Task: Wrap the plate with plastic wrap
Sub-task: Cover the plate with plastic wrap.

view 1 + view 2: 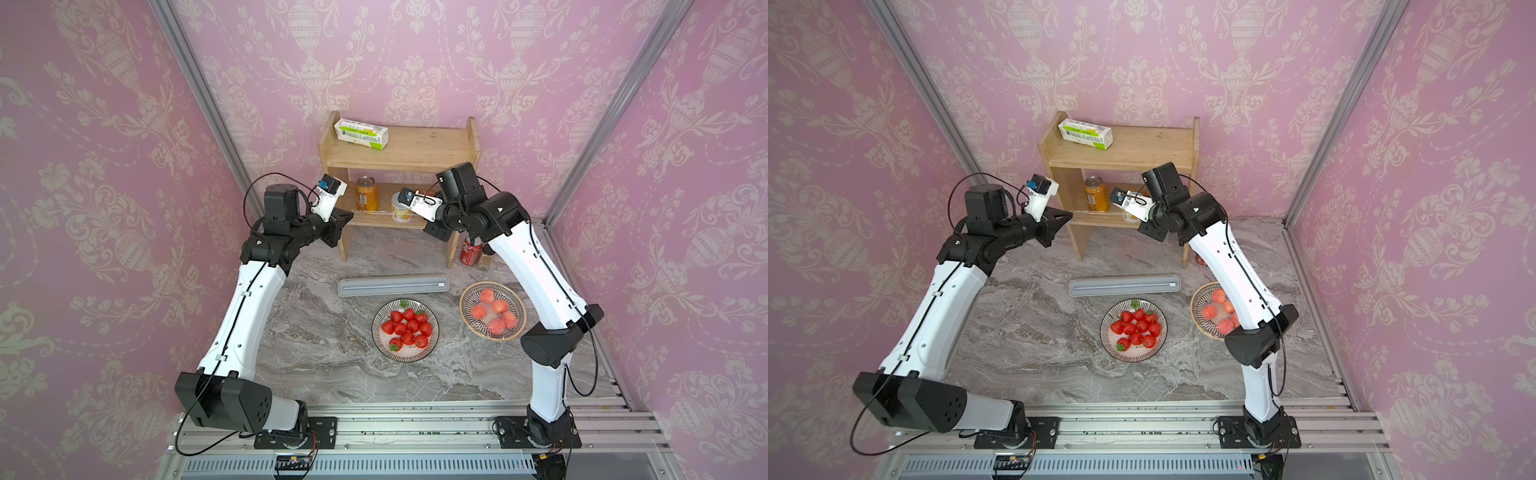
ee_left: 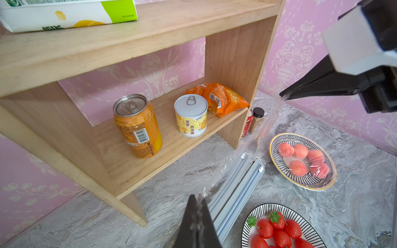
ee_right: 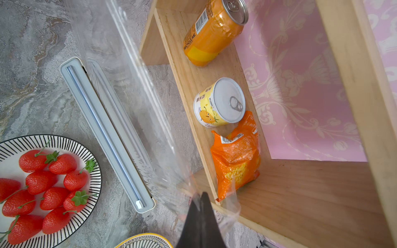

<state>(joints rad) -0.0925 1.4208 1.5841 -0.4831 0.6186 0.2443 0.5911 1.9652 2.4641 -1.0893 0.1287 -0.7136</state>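
A sheet of clear plastic wrap [image 2: 253, 137] hangs stretched between my two grippers, above the table and in front of the shelf. My left gripper [image 2: 196, 196] is shut on one corner of the film, and it also shows in both top views [image 1: 351, 214] [image 1: 1070, 215]. At the other corner my right gripper [image 3: 200, 194] [image 1: 425, 230] is shut on the film [image 3: 129, 85]. The long grey-lidded dispenser box [image 1: 392, 286] [image 3: 103, 128] lies on the table below. The striped plate [image 1: 405, 356] [image 1: 1133, 354] of strawberries sits just in front of the box.
A second striped plate [image 1: 465, 307] of peaches, under glossy film, stands right of the strawberries by my right arm. The wooden shelf [image 1: 399, 149] holds a white-and-green carton [image 1: 360, 134], an orange can [image 1: 366, 193], a tin and an orange bag. A red can [image 1: 471, 251] stands beside its leg.
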